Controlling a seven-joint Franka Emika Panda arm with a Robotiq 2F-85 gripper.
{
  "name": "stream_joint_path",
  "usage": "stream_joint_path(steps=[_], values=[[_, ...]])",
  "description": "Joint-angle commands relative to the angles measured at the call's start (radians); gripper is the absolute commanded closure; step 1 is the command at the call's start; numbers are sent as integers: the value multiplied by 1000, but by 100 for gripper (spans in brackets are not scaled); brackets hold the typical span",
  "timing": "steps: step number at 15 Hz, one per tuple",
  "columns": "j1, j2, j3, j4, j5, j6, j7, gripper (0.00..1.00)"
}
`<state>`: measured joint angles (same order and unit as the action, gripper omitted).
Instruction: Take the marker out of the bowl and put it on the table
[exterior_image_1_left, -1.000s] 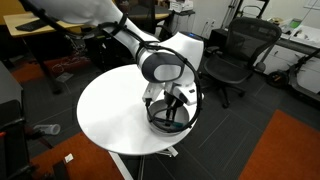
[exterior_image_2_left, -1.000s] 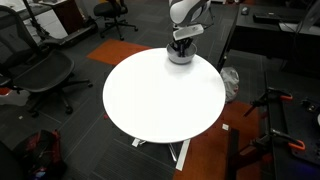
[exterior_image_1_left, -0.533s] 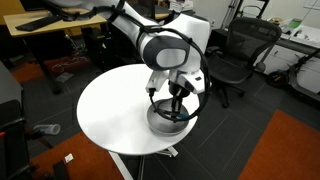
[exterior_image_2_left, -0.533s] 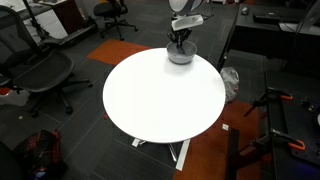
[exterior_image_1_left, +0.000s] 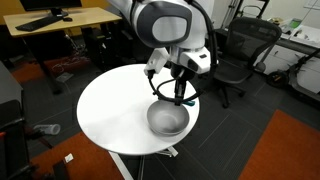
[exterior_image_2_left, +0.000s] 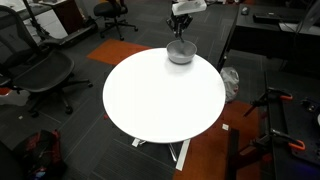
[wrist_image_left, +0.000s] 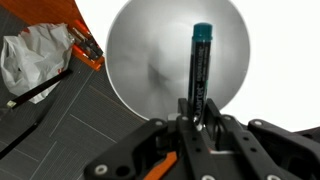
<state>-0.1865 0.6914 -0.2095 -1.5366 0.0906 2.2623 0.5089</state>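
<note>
My gripper (wrist_image_left: 197, 112) is shut on the marker (wrist_image_left: 199, 65), a dark stick with a teal-blue tip, and holds it above the silvery-grey bowl (wrist_image_left: 150, 60). In both exterior views the gripper (exterior_image_1_left: 180, 92) (exterior_image_2_left: 181, 22) hangs clear above the bowl (exterior_image_1_left: 168, 120) (exterior_image_2_left: 181, 52), which sits near the edge of the round white table (exterior_image_1_left: 115, 105) (exterior_image_2_left: 160, 95). The marker (exterior_image_1_left: 180, 97) sticks out sideways from the fingers. The bowl looks empty.
Black office chairs (exterior_image_1_left: 232, 55) (exterior_image_2_left: 40, 70) stand around the table. A wooden desk (exterior_image_1_left: 60, 20) is behind it. A crumpled white bag (wrist_image_left: 35, 55) lies on the floor beside the table edge. Orange carpet (exterior_image_1_left: 285, 150) lies to one side.
My gripper has risen out of the bowl with the marker held in it. The bowl has stayed in place on the table.
</note>
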Motion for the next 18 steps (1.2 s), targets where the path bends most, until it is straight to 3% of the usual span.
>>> stream_joint_path(steps=[1,12,18], values=[[41,-116,-25,-113,-15,0,11,95],[162,-400,-19,-396,-140,15,61,95],[196,-564,36,-601,-160,50,52,95]])
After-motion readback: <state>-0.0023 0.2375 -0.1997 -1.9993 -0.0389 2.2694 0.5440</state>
